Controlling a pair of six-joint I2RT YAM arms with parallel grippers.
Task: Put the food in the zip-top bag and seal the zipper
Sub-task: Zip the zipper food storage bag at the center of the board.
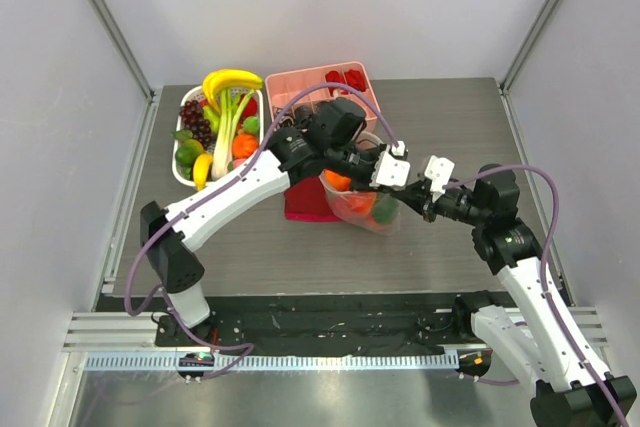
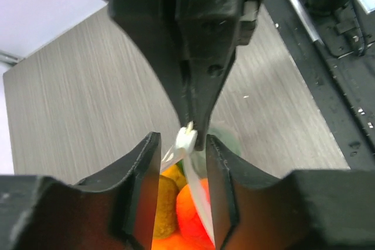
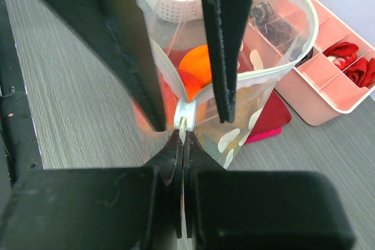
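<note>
Currently the right gripper [image 3: 183,139] is fully closed, pinching the white end tab of the zipper [image 3: 263,76] at the near corner of the zip-top bag [image 3: 258,100]. The left gripper [image 3: 192,118] comes in from the opposite side. Its fingers [image 3: 225,57] are apart and straddle the bag rim just behind that tab, one on each side, not clamped.

The bag stands upright mid-table [image 1: 250,247]. Its mouth gapes open beyond the pinched corner, so the zipper isn't sealed along its length. The bag's left side sits against the red cloth [image 1: 303,205], near the pink tray [image 1: 300,87].

Food: orange and red pieces [image 3: 196,62] are inside the bag, and something green [image 1: 385,209] is low in it per the top view. The rest, including a banana [image 1: 232,79], grapes and other pieces, is in the white basket [image 1: 185,172] at the far left, well apart from the bag.
</note>
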